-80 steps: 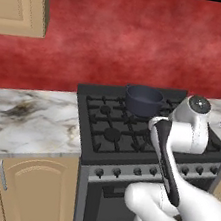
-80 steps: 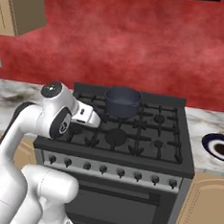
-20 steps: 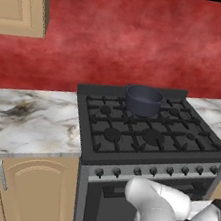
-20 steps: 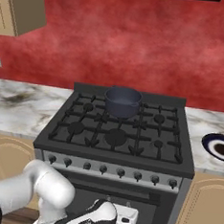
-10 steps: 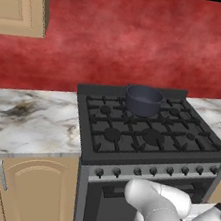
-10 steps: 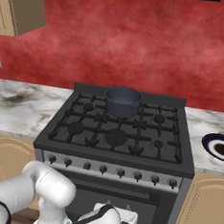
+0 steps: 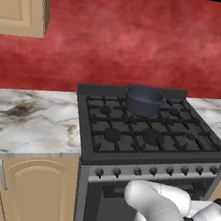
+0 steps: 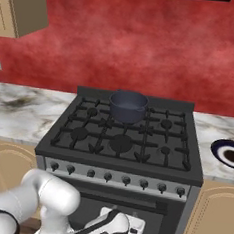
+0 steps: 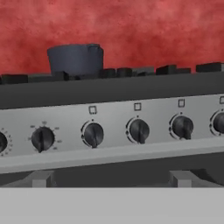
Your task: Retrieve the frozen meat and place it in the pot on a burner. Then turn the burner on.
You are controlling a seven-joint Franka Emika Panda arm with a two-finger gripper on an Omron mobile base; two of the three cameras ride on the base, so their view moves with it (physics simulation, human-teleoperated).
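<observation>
The small round dark blue-grey metal pot [image 7: 143, 99] with straight sides stands on the black cast-iron grate of a back burner [image 8: 126, 121] of the black gas stove [image 8: 122, 139], in the middle of the back row. From above its inside looks empty. The other grates carry nothing.

The white arm is folded low in front of the stove, and its hand with the gripper [image 8: 135, 230] is down before the dark oven door [image 8: 170, 221], below the knob panel. In the base views the fingertips are too small to make out, but the hand view shows them at its bottom edge; the jaws stand spread wide, and nothing is seen between them.

The hand view looks straight at the steel front panel [image 9: 113, 131] with a row of black round knobs [image 9: 138, 130]; the pot rises above the stove's edge at the upper left.

To the right of the stove, on the marble counter [image 8: 214, 142], lies a white plate with a dark rim [image 8: 228, 153], well apart from the pot. To the left, the marble counter [image 7: 25, 119] runs over beige cabinet doors [image 7: 36, 192]. A red wall [image 7: 133, 45] stands behind.
</observation>
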